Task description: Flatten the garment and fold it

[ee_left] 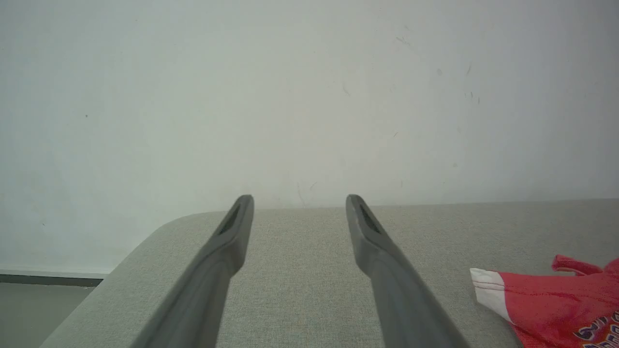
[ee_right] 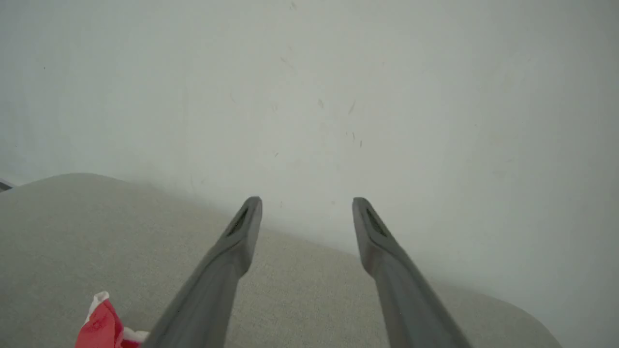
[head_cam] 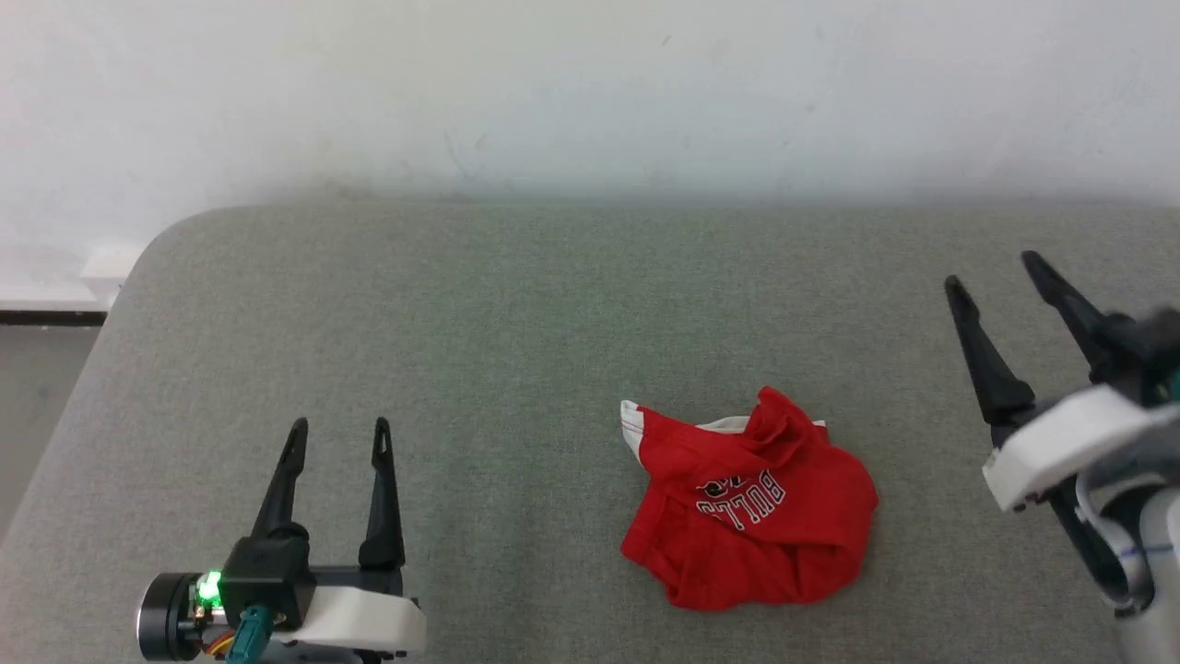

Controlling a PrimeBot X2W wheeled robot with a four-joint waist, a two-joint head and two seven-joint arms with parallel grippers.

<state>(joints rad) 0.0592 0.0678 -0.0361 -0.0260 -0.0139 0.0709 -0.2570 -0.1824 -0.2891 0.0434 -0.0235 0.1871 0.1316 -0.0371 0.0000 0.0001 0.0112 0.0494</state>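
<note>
Viewing the crumpled garment [head_cam: 751,503], lower centre: soft, light, slippery, I judge; I would pinch its white-trimmed corner [head_cam: 632,420]; left hand [head_cam: 340,426] and right hand [head_cam: 994,269] both spread, empty.

The only word that can be read is BULLS [head_cam: 743,503], printed in dark letters with white outlines on the red shorts [head_cam: 784,563]. In the head view it stands upside down and curves slightly. Just beside it sits a small dark emblem [head_cam: 717,486], too small to make out. In the left wrist view, part of the print [ee_left: 598,333] shows at the lower right corner, cut off and unreadable.
</note>
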